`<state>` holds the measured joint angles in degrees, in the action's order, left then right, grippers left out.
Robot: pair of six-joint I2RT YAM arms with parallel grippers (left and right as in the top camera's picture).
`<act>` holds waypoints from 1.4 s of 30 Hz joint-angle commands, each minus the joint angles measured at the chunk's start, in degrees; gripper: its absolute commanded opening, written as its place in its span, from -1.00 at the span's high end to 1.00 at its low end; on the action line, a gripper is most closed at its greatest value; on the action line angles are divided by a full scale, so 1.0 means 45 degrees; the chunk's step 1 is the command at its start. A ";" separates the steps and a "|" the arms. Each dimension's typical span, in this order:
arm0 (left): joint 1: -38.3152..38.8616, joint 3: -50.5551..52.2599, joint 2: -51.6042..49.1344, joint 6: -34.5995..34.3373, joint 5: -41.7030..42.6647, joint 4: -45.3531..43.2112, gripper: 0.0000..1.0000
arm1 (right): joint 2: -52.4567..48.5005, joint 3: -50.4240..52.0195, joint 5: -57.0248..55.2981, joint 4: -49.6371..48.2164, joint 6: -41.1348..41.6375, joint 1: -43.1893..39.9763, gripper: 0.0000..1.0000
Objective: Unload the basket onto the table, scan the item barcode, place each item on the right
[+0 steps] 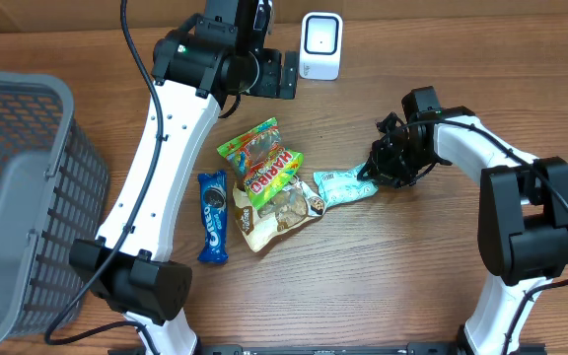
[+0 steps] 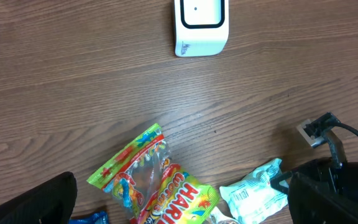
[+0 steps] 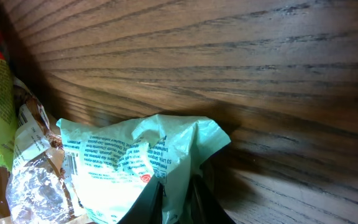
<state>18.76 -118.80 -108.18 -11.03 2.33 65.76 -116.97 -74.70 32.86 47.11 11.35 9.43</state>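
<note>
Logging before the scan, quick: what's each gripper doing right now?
Left gripper: open, holding nothing.
Right gripper: closed on the mint-green snack packet.

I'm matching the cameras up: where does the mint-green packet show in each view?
Overhead: mint-green packet just right of centre.
Left wrist: packet at the bottom edge, right of centre.
Right wrist: packet lower centre, close up.
Shared landmark: Haribo bag on its left.

Left arm's reaching far forward, left hand (image 1: 286,74) spread wide. Right arm's bent inward, right hand (image 1: 373,170) pinching the mint packet (image 1: 341,187).
</note>
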 commanded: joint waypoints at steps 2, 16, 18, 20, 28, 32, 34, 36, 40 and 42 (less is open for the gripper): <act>0.0087 -0.0039 -0.0063 -0.0083 0.0049 0.0000 -0.99 | -0.0073 -0.0063 -0.1311 0.0034 0.0146 -0.0044 0.77; 0.0087 -0.0039 -0.0063 -0.0083 0.0049 0.0000 -1.00 | -0.0073 -0.0063 -0.1540 0.0466 -0.0204 -0.0044 0.76; 0.0087 -0.0039 -0.0063 -0.0083 0.0049 0.0000 -1.00 | -0.0073 -0.0063 -0.1588 0.0466 -0.0199 -0.0044 0.76; 0.0087 -0.0039 -0.0063 -0.0083 0.0049 0.0000 -1.00 | -0.0073 -0.0063 -0.1637 0.0466 -0.0204 -0.0044 0.76; 0.0083 -0.0039 -0.0063 -0.0083 0.0049 0.0000 -0.99 | -0.0073 -0.0063 -0.1637 0.0471 -0.0204 -0.0044 0.76; 0.0097 -0.0039 -0.0063 -0.0083 0.0049 0.0000 -1.00 | -0.0073 -0.0063 -0.1637 0.0505 -0.0209 -0.0044 0.76; 0.0092 -0.0039 -0.0063 -0.0083 0.0049 0.0000 -1.00 | -0.0073 -0.0063 -0.1637 0.0568 -0.0253 -0.0044 0.76; 0.0087 -0.0039 -0.0063 -0.0087 0.0058 -0.0068 -0.99 | -0.0073 -0.0063 -0.1637 0.0612 -0.0316 -0.0044 0.76; 0.0087 -0.0039 -0.0063 -0.0083 0.0053 -0.0316 -0.99 | -0.0073 -0.0063 -0.1632 0.0607 -0.0447 -0.0044 0.76; 0.0087 -0.0039 -0.0063 -0.0087 0.0058 -0.0345 -1.00 | -0.0073 -0.0063 -0.1632 0.0602 -0.0447 -0.0044 0.77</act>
<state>18.76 -118.80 -108.18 -11.03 2.33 64.60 -116.95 -75.11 31.70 49.19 10.17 9.43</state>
